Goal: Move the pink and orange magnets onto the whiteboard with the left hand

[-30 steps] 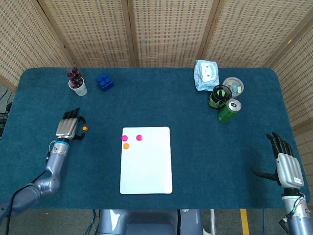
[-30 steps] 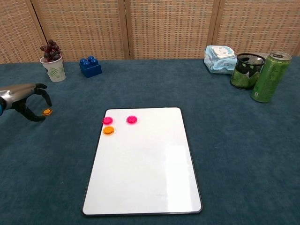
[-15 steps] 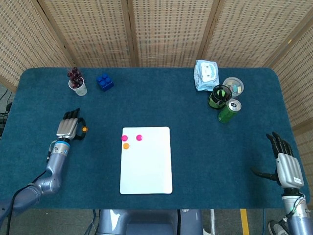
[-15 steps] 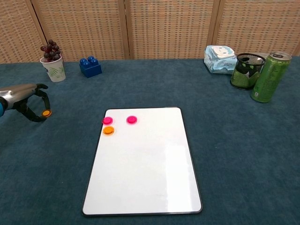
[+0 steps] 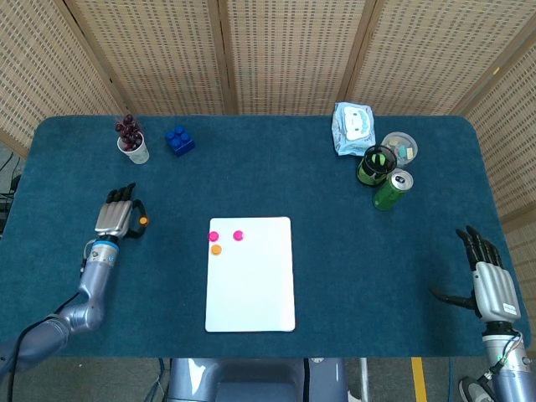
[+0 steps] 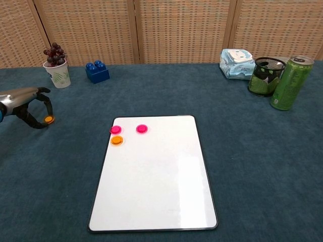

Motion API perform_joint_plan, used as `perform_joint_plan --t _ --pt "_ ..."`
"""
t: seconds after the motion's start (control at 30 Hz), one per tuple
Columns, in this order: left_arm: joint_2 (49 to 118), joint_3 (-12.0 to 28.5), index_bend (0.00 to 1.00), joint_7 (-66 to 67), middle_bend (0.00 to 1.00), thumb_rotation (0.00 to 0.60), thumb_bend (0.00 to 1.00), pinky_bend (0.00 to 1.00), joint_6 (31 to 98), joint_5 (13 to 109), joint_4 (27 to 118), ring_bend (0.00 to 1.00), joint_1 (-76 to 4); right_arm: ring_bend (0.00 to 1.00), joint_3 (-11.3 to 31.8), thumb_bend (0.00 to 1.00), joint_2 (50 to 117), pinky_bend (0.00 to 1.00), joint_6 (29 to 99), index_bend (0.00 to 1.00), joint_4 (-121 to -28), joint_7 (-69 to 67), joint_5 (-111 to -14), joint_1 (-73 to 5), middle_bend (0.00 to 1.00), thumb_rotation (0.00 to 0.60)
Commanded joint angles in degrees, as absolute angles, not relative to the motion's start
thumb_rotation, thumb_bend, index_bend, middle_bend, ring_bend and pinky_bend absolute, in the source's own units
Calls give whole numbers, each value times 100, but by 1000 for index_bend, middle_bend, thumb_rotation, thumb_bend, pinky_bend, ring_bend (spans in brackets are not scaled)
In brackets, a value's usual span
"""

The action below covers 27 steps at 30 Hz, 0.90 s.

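At the table's left side my left hand (image 5: 117,219) (image 6: 22,103) pinches a small orange magnet (image 5: 143,220) (image 6: 49,119) between thumb and a fingertip, just above the blue cloth. The whiteboard (image 5: 250,285) (image 6: 156,181) lies flat in the middle. Its top left corner carries two pink magnets (image 5: 213,237) (image 5: 238,236) (image 6: 115,129) (image 6: 142,129) and another orange magnet (image 5: 216,249) (image 6: 116,140). My right hand (image 5: 490,280) hovers above the right front edge with fingers spread and nothing in it; the chest view does not show it.
A cup of grapes (image 5: 131,141) (image 6: 56,65) and a blue block (image 5: 179,140) (image 6: 97,71) stand at the back left. At the back right are a wipes pack (image 5: 353,128) (image 6: 237,63), a dark cup (image 5: 376,165) (image 6: 264,75) and a green can (image 5: 392,189) (image 6: 290,83).
My left hand's thumb and finger have closed on the loose orange magnet, and hand and magnet have shifted slightly left and up. The right hand has stayed put.
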<state>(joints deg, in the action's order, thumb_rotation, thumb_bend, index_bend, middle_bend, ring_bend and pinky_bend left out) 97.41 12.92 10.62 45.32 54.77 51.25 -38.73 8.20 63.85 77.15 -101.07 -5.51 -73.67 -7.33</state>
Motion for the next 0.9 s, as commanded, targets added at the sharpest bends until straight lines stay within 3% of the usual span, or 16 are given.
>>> perform_joint_plan --t 0.03,0.27,0.43,0.67,0.9 --pt "9584 1363 680 1089 0 600 348 0 4653 5520 5422 0 -3881 0 820 28 6383 0 7714 0 -10109 -558 -7365 -731 0 600" --pt "9173 1499 680 1280 0 600 349 0 5025 5730 6521 0 -3961 0 817 28 6381 0 7713 0 -10111 -559 -7371 -731 0 600" --pt "9115 1584 680 1625 0 600 345 0 4944 5717 7479 0 -4266 0 817 28 6386 0 7719 0 -10112 -549 -7371 -731 0 600" --pt "9555 1527 680 2548 0 600 343 0 4922 5233 8022 0 -4779 0 823 28 6373 0 7678 0 -10105 -607 -7350 -740 0 600" --pt "10139 1397 680 3182 0 600 344 0 5045 4673 7950 0 -5137 0 823 28 6356 0 7658 0 -10094 -669 -7354 -740 0 600"
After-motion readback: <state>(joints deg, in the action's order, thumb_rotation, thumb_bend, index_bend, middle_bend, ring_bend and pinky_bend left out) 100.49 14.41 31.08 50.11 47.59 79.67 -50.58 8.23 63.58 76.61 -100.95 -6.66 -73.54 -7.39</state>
